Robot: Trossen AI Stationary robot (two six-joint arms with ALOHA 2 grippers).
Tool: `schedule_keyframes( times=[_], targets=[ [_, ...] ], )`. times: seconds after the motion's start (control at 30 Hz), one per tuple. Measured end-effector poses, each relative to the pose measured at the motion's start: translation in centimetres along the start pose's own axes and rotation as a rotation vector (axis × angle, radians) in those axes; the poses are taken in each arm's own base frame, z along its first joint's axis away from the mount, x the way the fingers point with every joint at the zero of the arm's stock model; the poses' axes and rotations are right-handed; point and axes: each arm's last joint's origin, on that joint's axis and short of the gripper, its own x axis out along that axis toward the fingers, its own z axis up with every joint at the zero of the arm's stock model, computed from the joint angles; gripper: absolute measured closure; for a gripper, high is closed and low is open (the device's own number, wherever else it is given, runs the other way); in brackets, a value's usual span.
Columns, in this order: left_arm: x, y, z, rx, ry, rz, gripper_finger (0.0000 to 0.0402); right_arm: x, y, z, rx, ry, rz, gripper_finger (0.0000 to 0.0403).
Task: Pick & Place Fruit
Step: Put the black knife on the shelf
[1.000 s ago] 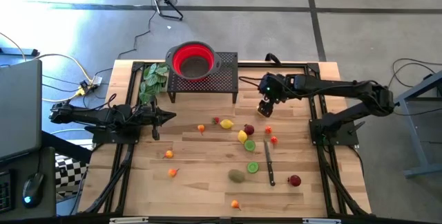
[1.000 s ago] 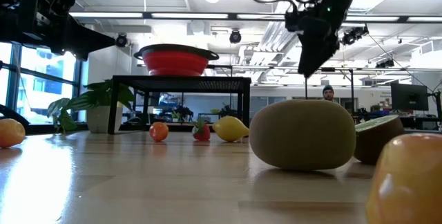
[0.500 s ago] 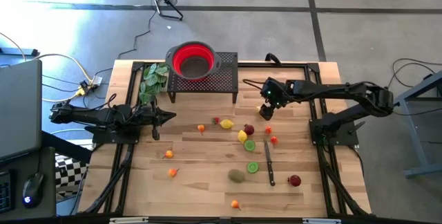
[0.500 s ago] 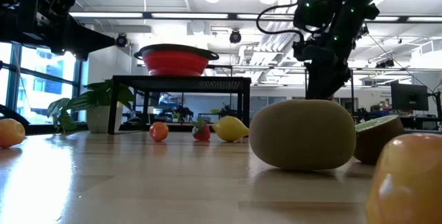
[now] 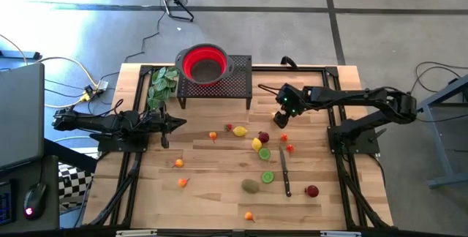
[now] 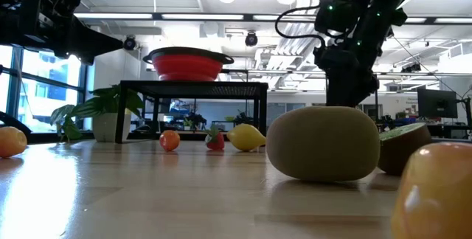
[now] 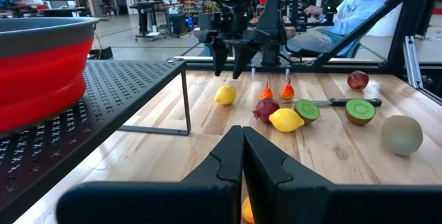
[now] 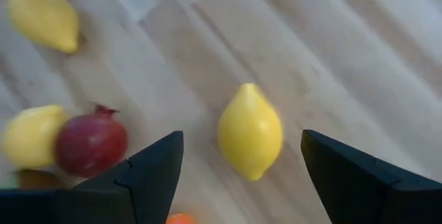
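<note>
Wooden planks make up the table [image 5: 212,193], with a black mesh stand [image 5: 219,85] at its far edge carrying a red colander [image 5: 202,63]. Right gripper [image 5: 282,116] hangs above the boards, fingers spread wide and holding nothing; a yellow lemon [image 8: 250,131] lies directly under the gap between them. Just beside that, a dark red fruit [image 8: 90,144] touches another lemon [image 8: 29,135]. Kiwi halves [image 5: 265,153], a kiwi [image 5: 251,186] and small orange pieces [image 5: 179,163] lie scattered farther from it. Left gripper [image 5: 175,124] is held up beside the stand, fingers pressed together, empty.
</note>
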Motion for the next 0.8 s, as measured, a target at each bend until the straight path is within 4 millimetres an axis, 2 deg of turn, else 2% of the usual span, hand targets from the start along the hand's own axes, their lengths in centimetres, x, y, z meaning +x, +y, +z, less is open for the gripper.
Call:
schedule_keyframes(
  times=[0.23, 0.47, 0.6, 0.8],
  targets=[
    [0.0, 0.0, 0.0, 0.000, 0.000, 0.000, 0.0398, -1.7, 0.7, 0.3, 0.089, -0.024, 0.212, 0.0117],
    [0.0, 0.0, 0.0, -0.001, -0.001, 0.000, 0.0398, -3.9, 1.7, 0.4, 0.126, -0.109, 0.332, 0.0117],
    [0.0, 0.0, 0.0, -0.001, -0.002, 0.000, 0.0398, -4.9, 2.7, -0.1, 0.094, -0.133, 0.378, 0.0117],
    [0.0, 0.0, 0.0, -0.001, -0.002, 0.000, 0.0398, -5.2, 4.6, -1.3, 0.157, -0.064, 0.438, 0.0132]
  ],
)
